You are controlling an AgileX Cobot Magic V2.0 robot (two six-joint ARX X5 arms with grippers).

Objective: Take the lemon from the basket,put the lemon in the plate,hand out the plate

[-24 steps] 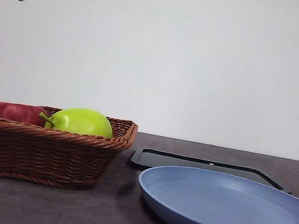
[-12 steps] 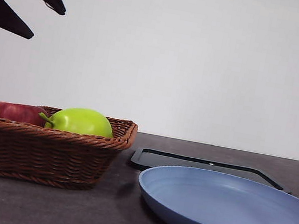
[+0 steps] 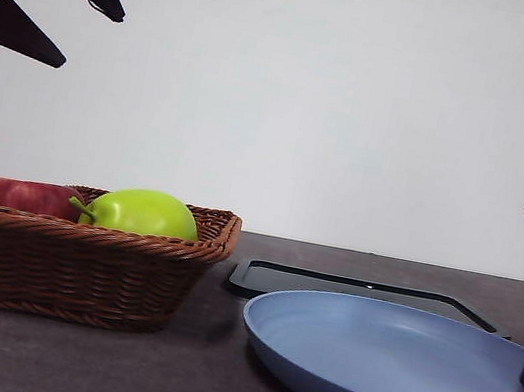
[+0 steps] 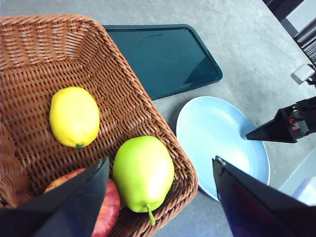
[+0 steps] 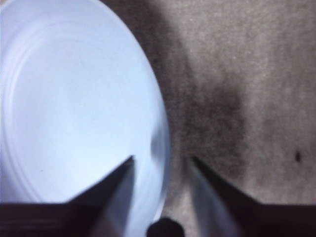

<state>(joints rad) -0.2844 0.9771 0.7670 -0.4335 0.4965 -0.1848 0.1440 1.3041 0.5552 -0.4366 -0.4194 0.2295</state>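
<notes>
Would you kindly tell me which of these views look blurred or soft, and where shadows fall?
Right wrist view: soft throughout, the plate rim smeared between the open right end effector, dark shadow on the table beside it. Left wrist view: sharp on the lemon. Front view: crisp, with shadow beside the basket.

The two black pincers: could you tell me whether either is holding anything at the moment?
Neither. The left pincer hangs open above the brown wicker basket; the right pincer straddles the light blue round plate's rim.

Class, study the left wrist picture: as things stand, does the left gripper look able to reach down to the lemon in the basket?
Probably yes. The left gripper hangs open above the basket, and the lemon lies uncovered on the weave, apart from the green fruit and the apple. Nothing lies over it.
</notes>
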